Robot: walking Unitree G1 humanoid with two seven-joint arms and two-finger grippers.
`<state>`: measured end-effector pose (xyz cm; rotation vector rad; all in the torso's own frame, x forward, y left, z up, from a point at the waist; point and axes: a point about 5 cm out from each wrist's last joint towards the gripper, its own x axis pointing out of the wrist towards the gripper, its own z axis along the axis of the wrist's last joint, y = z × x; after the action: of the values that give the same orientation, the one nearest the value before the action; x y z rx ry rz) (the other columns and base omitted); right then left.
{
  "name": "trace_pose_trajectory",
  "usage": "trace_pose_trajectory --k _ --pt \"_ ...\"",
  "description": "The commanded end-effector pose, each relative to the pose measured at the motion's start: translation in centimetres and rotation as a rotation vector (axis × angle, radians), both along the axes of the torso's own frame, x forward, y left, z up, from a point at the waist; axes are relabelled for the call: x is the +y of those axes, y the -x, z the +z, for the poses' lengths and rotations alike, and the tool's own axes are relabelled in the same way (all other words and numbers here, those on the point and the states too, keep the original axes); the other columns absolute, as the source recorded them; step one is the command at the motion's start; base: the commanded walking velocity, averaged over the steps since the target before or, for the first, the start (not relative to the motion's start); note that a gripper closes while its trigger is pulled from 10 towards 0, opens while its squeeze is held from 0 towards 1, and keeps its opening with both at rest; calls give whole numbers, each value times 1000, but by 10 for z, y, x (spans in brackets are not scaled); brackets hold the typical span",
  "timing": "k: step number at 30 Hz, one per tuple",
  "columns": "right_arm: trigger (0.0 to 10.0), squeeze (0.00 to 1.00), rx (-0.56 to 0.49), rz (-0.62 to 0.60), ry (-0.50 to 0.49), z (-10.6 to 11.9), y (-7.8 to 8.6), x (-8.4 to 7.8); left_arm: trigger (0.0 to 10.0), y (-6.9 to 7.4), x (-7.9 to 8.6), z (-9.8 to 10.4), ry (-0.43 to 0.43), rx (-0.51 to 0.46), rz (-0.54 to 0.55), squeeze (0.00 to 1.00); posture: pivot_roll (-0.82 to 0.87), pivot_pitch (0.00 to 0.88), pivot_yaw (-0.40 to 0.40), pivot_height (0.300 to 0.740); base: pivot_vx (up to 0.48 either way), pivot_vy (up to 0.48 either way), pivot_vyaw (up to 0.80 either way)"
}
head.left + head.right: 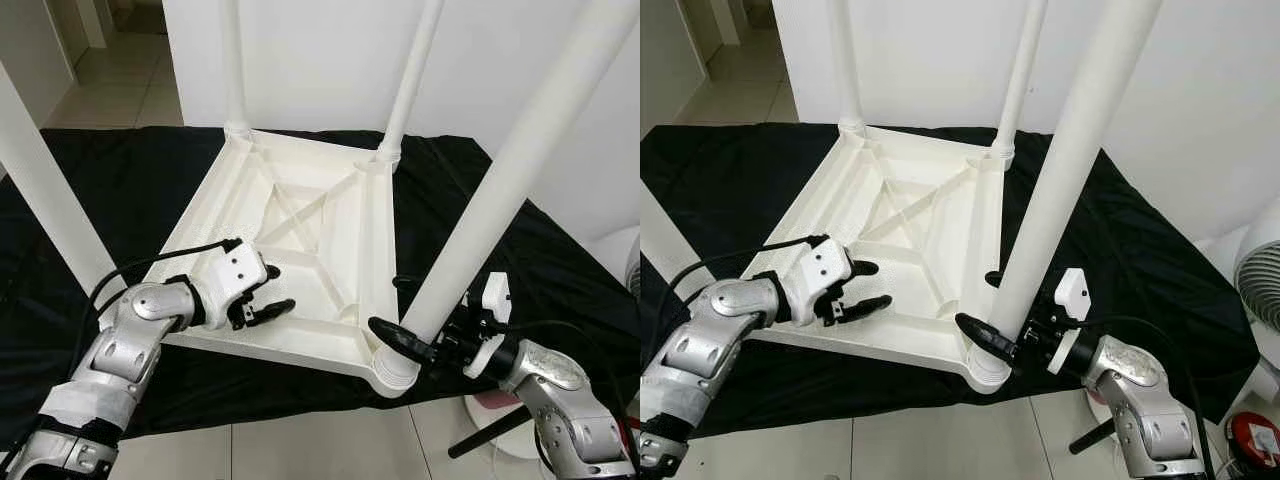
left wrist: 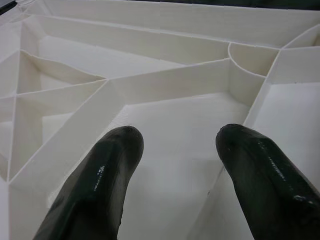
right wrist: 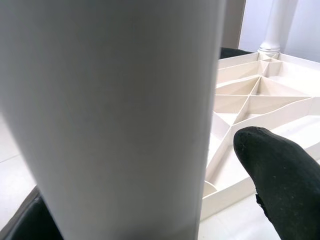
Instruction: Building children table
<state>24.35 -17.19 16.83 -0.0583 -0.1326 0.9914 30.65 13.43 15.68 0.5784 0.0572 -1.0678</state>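
Observation:
A white plastic children's table lies upside down on a black cloth (image 1: 110,180), with its ribbed underside (image 1: 300,215) facing up. All its white legs stand upright in the corner sockets: the far two (image 1: 233,60) (image 1: 415,70), the near-left leg (image 1: 40,190) and the near-right leg (image 1: 500,190). My left gripper (image 1: 280,288) hovers open over the underside by the near rim, with nothing between its fingers (image 2: 105,180). My right gripper (image 1: 388,305) straddles the near-right leg just above its socket, one finger on each side. The right wrist view shows a small gap beside one finger (image 3: 272,170).
Tiled floor (image 1: 300,450) lies just in front of the cloth's near edge. A white fan (image 1: 1262,280) and a red object (image 1: 1252,440) sit at the right. A black rod (image 1: 490,432) lies on the floor under my right arm. A white wall stands behind.

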Motion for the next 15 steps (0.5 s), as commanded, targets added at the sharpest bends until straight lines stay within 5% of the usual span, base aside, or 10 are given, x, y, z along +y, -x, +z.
trace_pose_trajectory --k 1,15 --pt "10000 0 6 -20 4 -3 0 -2 10000 4 -3 -4 -43 45 -94 0 43 31 -46 740 0 0 0" --pt "10000 0 1 -20 4 -3 3 0 10000 -6 4 -20 -177 88 -17 0 35 45 -35 740 0 0 0"
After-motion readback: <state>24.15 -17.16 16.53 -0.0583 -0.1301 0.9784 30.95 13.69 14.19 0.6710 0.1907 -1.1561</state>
